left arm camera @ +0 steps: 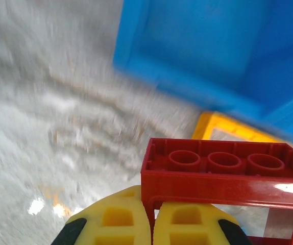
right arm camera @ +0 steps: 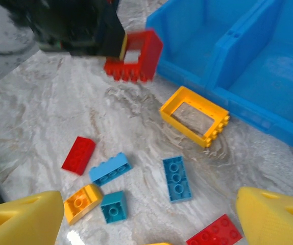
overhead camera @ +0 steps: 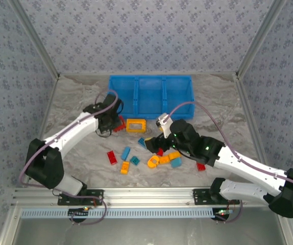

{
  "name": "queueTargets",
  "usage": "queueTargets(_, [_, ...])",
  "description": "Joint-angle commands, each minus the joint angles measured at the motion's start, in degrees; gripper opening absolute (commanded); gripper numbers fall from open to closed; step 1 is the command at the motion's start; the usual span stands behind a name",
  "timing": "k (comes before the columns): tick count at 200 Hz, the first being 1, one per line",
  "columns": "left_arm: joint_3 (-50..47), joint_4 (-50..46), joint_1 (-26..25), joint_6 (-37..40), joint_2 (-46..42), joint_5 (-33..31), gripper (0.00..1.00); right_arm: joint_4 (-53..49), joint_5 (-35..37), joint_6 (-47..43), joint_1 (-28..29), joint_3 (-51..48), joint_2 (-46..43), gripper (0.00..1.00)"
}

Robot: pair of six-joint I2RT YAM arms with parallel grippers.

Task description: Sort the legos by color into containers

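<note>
While left end effector grips red frame | blue bin edge beside

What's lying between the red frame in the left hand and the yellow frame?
Nothing: the right wrist view shows bare table between the red frame and the yellow frame.

The right gripper is spread wide, its yellow fingertips at the lower corners; between them lies a marbled tabletop scattered with legos: a red brick, a light blue brick, a small teal brick, an orange brick, a blue brick, another red brick; a yellow open frame lies just beside the blue bin; top left, the blurred left gripper clamps a red open frame.
</note>
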Motion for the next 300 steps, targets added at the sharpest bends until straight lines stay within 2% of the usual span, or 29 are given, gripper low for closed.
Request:
queueTargets(1, [11.1,-6.5,0.2,10.1,7.3,-6.2,0.00,-0.8,6.4,1.9,-0.4,3.5,1.2,0.90])
queueTargets(30, [26.3,-11.2,3.3,15.7,19.6,-8.6,0.00,-1.7,9.7,2.4,-1.4,6.5,3.7,0.90])
queueTargets(61, [39.2,-13.8,5.7,19.3,30.3,-6.8,0.00,-0.3,12.1,3.1,-2.1,9.0,6.0,0.91])
queueTargets(101, [48.1,-15.1,6.3,22.1,39.8,-3.7,0.00,2.3,11.5,3.4,-2.1,11.2,9.2,0.91])
queueTargets(133, [49.3,-13.7,6.5,22.7,43.6,0.8,0.00,3.5,11.3,4.0,-1.5,12.4,11.7,0.91])
queueTargets(175, [48.1,-12.6,7.5,21.8,45.6,3.2,0.00,5.7,13.7,3.9,2.0,13.3,14.3,0.91])
queueTargets(236, [47.5,-13.2,7.7,22.9,47.2,5.2,0.00,5.2,14.7,4.5,3.4,14.2,17.3,0.91])
queueTargets(256, [47.6,-13.6,7.7,22.9,47.2,5.4,0.09,5.5,15.1,4.8,3.3,13.4,18.9,0.91])
queueTargets(300, [47.5,-14.1,7.8,23.7,45.6,4.9,0.14,4.9,15.2,6.7,2.9,12.9,21.2,0.87])
